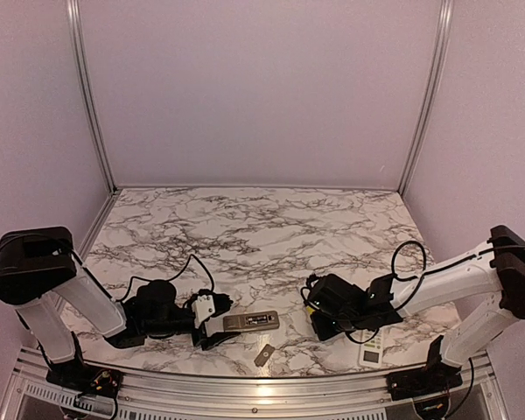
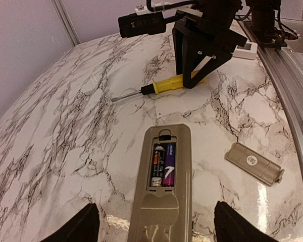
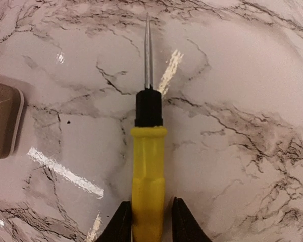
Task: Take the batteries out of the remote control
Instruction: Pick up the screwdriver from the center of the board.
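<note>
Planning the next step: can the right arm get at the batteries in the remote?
Probably yes: the cover lies aside, the batteries sit exposed, and nothing stands between the remote and the right gripper holding the screwdriver.

Your top camera looks down from above and behind the arm bases over the whole white marble-patterned table (image 1: pixel 245 227). Left wrist camera sits low, close over the beige open-backed remote (image 2: pixel 161 212), facing the yellow-handled screwdriver (image 2: pixel 174 83); right wrist shares it, closer.

The marbled table (image 1: pixel 245 227) carries a remote (image 1: pixel 251 321) lying back side up, a flat cover plate (image 1: pixel 263 354) just beside it, a yellow-handled screwdriver (image 2: pixel 166 84), and a white remote (image 1: pixel 373 348) near the right edge.
</note>
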Robot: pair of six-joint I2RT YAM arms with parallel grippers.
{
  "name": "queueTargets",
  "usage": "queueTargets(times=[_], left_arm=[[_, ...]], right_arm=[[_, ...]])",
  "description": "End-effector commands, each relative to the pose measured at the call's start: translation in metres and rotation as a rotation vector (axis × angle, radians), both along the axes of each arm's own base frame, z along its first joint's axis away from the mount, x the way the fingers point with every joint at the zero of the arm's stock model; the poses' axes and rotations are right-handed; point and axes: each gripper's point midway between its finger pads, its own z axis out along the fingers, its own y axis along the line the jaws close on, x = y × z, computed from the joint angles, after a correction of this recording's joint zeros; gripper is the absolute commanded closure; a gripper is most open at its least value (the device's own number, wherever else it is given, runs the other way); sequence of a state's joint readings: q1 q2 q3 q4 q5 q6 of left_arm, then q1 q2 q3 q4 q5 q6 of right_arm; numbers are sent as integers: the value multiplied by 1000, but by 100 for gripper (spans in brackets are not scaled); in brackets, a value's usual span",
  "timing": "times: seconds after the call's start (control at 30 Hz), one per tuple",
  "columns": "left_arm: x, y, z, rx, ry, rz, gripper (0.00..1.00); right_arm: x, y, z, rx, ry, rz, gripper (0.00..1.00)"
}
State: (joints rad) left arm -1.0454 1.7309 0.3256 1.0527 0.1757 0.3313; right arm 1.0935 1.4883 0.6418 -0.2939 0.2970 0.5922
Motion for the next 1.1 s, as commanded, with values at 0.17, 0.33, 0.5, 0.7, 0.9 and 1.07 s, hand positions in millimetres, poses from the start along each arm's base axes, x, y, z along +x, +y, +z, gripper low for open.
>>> queueTargets(times=[0.17, 0.33, 0.5, 0.7, 0.9, 1.07], left_arm=[[-3, 5, 31, -134, 19, -32, 19], [-6, 7, 36, -159, 23, -56, 20], [-11, 10, 43, -194, 34, -85, 21], [-16, 13, 54, -247, 71, -130, 24], [-21, 15, 62, -281, 102, -172, 29], [-27, 14, 64, -290, 120, -220, 35]], right_arm=[[5, 1, 6, 37, -20, 4, 90], [12, 10, 29, 77, -78, 28, 100], [16, 19, 55, 138, -149, 92, 100], [4, 39, 81, 250, -194, 254, 100], [-23, 64, 98, 341, -219, 445, 100], [-58, 87, 106, 413, -184, 645, 100]])
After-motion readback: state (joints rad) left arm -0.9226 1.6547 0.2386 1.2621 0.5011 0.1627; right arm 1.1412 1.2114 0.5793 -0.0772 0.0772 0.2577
